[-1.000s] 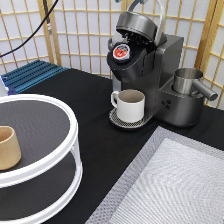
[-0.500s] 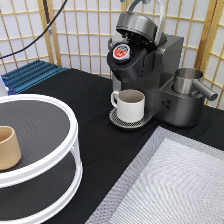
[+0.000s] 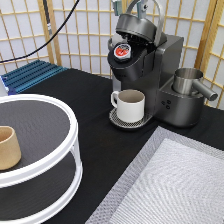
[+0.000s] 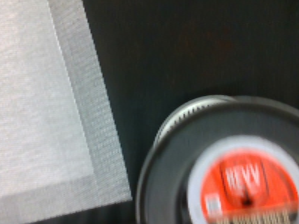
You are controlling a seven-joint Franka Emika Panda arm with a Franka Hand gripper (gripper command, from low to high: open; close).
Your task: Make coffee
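The coffee pod (image 3: 121, 50), white with a red-orange foil top, sits in the open holder of the dark coffee machine (image 3: 167, 70). The machine's lid (image 3: 137, 27) is raised behind it. The white handled mug (image 3: 131, 105) stands on the drip tray under the holder. In the wrist view the pod (image 4: 247, 185) shows from close above, inside the holder's dark ring (image 4: 165, 155). The exterior view shows just the tips of my gripper at its top edge.
A metal pitcher (image 3: 189, 82) stands at the machine's right. A grey mat (image 3: 175, 185) covers the table at the exterior view's bottom right and also shows in the wrist view (image 4: 33, 100). A white two-tier stand (image 3: 71, 145) at the left holds a tan cup (image 3: 7, 147). A blue rack (image 3: 30, 75) lies behind.
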